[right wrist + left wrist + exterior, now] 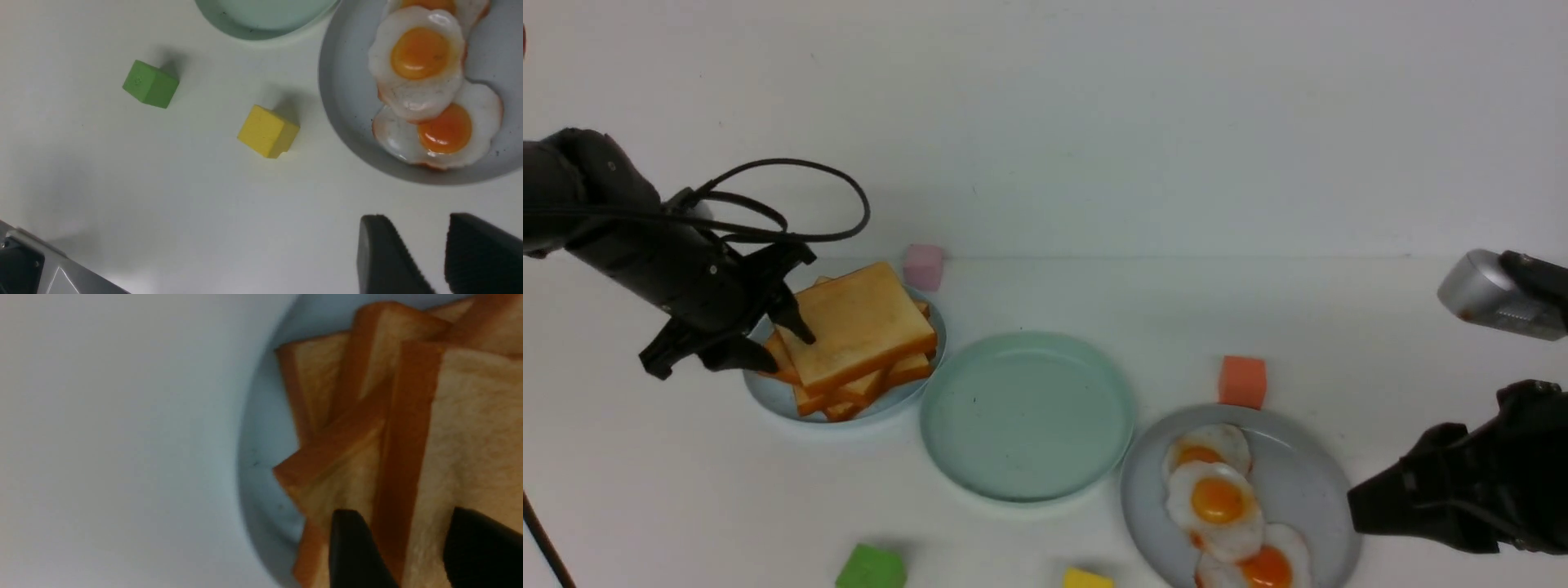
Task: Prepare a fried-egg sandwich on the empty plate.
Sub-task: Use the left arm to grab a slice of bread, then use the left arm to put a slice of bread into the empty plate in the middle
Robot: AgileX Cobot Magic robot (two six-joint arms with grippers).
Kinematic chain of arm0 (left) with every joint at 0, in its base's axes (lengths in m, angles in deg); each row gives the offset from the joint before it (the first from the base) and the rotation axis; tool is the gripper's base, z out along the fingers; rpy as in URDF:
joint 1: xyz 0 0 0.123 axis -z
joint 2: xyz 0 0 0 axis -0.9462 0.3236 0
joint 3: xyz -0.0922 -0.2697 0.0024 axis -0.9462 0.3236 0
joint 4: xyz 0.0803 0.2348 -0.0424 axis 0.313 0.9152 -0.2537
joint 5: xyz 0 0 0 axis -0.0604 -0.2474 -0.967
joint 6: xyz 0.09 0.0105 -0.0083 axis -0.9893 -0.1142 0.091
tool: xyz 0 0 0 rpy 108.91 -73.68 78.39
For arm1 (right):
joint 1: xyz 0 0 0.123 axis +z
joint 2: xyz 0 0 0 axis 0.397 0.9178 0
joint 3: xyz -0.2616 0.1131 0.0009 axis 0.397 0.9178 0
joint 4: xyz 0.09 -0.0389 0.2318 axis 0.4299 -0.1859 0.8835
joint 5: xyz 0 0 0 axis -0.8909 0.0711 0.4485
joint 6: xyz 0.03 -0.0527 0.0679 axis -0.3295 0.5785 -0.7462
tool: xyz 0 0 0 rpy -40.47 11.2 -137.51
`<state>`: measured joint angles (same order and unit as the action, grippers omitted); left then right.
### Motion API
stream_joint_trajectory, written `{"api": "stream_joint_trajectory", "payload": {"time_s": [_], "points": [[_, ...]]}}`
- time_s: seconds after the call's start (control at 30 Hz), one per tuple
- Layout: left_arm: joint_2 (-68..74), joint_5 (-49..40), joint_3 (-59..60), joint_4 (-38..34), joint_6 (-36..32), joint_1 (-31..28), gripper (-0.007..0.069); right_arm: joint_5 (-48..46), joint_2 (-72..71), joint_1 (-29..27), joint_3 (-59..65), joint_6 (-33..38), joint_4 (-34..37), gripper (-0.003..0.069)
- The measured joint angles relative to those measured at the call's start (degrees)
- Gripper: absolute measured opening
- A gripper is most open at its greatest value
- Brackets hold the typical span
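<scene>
The mint-green plate (1027,415) sits mid-table with nothing on it; its edge shows in the right wrist view (261,16). No stacked sandwich is in view. A pile of toast slices (866,388) lies on the small pale-blue plate (768,392). My left gripper (784,347) is closing on the near-left edge of the top toast slice (862,322), which is tilted; in the left wrist view its fingers (351,547) straddle the slice's orange crust (408,437). Three fried eggs (1217,500) lie on the grey-blue plate (1307,465). My right gripper (1356,506) is open and empty, right of that plate.
A pink cube (923,265) stands behind the toast plate, an orange cube (1242,380) behind the egg plate. A green cube (872,567) and a yellow cube (1086,580) sit near the front edge. A white wall is at the back.
</scene>
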<state>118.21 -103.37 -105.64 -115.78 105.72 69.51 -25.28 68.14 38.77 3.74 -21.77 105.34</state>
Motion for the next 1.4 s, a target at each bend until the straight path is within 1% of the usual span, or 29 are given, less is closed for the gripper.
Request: {"api": "stream_joint_trajectory", "payload": {"time_s": [0.13, 0.3, 0.43, 0.47, 0.5, 0.57, 0.63, 0.7, 0.77, 0.83, 0.87, 0.9, 1.0, 1.03, 1.07, 1.13, 1.23, 1.33, 1.4], "points": [[0.6, 1.0, -0.1, -2.5, -2.0, 0.0, 0.03, -0.1, 0.0, 0.0, 0.0, 0.0, 0.0, 0.0255], [1.0, 1.1, -0.1, -1.9, -2.5, 0.0, 0.0276, -0.7, 0.0, 0.0, 0.0, 0.0, 0.1, 0.0255], [1.0, 1.4, -0.2, -1.6, -3.1, 0.0, 0.0188, -0.9, 0.0, 0.0, 0.0, 0.0, 0.1, 0.0255], [1.0, 1.4, -0.2, -1.5, -3.1, 0.0, 0.0155, -0.9, 0.0, 0.0, 0.0, 0.0, 0.1, 0.0255], [1.0, 1.4, -0.2, -1.4, -3.2, 0.0, 0.0101, -0.9, 0.0, 0.0, 0.0, 0.0, 0.1, 0.0255], [1.0, 1.4, -0.2, -1.4, -3.6, 0.0, 0.0036, -0.9, 0.0, 0.0, 0.0, 0.0, 0.1, 0.0255], [1.0, 1.4, -0.2, -1.4, -4.9, 0.0, 0.0004, -0.9, 0.0, 0.0, 0.0, 0.0, 0.1, 0.0255], [0.4, 1.0, -0.2, -1.2, -6.0, 0.0, 0.0005, -0.9, 0.0, 0.0, 0.0, 0.0, 0.1, 0.0255], [-0.6, 0.1, -0.2, -1.1, -8.2, 0.0, 0.0005, -0.9, 0.0, 0.0, 0.0, 0.0, -0.2, 0.0255], [-3.2, -1.7, -0.2, -2.3, -15.6, 0.0, 0.0005, -0.9, 0.0, 0.0, 0.0, 0.0, -1.0, 0.0255], [-4.4, -3.0, -0.2, -4.2, -20.5, 0.1, 0.0005, -0.9, 0.0, 0.0, 0.0, 0.0, -1.2, 0.0255], [-5.1, -3.6, -0.2, -4.9, -22.3, 0.1, 0.0005, -0.9, 0.0, 0.0, 0.0, 0.0, -1.4, 0.0255], [-7.5, -7.8, -0.2, -13.3, -34.9, 1.1, 0.0005, -0.6, 0.0, 0.0, 0.0, 0.0, -1.7, 0.0255], [-7.5, -8.0, -0.2, -13.8, -35.5, 1.2, 0.0005, -0.6, 0.0, 0.0, 0.0, 0.0, -1.7, 0.0255], [-7.5, -9.6, -0.2, -17.2, -39.0, 2.4, 0.0005, -0.4, 0.0, 0.0, 0.0, 0.0, -1.7, 0.0255], [-6.8, -10.5, -0.2, -19.7, -41.9, 5.1, 0.0005, -0.2, 0.0, 0.0, 0.0, 0.0, -1.8, 0.0255], [-4.8, -10.0, -0.2, -20.7, -42.9, 9.0, 0.0005, 0.0, 0.0, 0.0, 0.0, 0.0, -1.8, 0.0255], [-1.0, -7.2, -0.2, -20.9, -43.2, 13.6, 0.0005, 0.0, 0.0, 0.0, 0.0, 0.0, -1.8, 0.0255], [1.5, -4.6, -0.2, -21.1, -42.7, 15.4, 0.0005, 0.0, 0.0, 0.0, 0.0, 0.0, -1.8, 0.0255]]}}
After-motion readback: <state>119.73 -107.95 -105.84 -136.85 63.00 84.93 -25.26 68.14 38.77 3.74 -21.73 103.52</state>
